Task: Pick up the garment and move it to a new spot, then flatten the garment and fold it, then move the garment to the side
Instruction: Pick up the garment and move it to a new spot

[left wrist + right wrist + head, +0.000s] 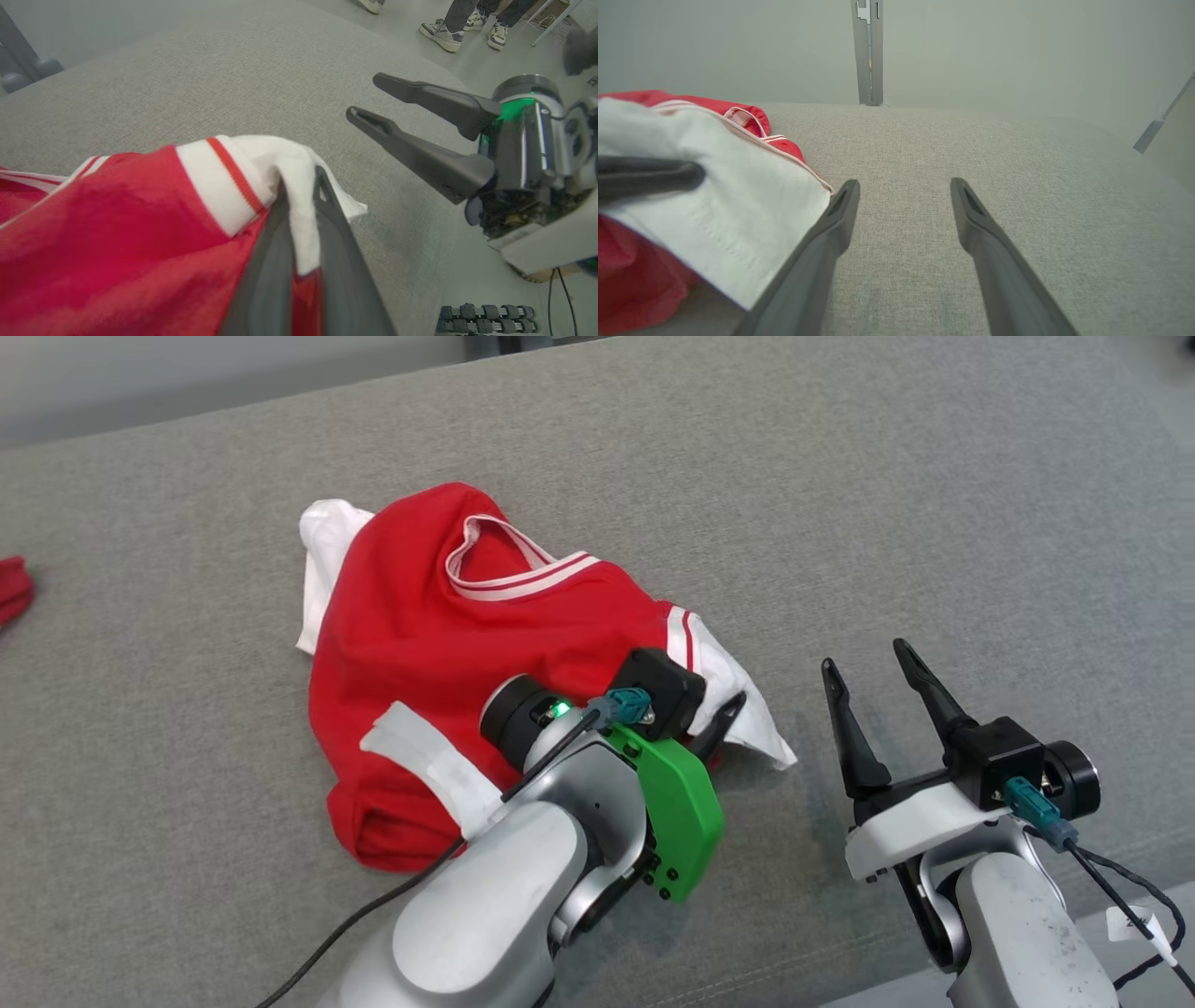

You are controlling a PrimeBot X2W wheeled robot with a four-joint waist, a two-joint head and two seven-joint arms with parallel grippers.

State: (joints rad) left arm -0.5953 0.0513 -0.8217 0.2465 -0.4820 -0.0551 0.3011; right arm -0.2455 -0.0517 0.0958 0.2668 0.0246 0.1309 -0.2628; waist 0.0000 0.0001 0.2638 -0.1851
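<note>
Grey fabric surface (934, 523) holds crumpled red-and-white garment (420, 644) centre-left; left gripper (300, 179) pinches its white sleeve edge, right gripper (864, 655) spread wide just beside, empty. Cable tag (1134, 922) writing unreadable.

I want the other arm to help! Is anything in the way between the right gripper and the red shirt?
Nothing visible. Bare grey fabric surface lies between the open right gripper and the red and white cloth garment, whose white sleeve the left gripper is shut on.
</note>
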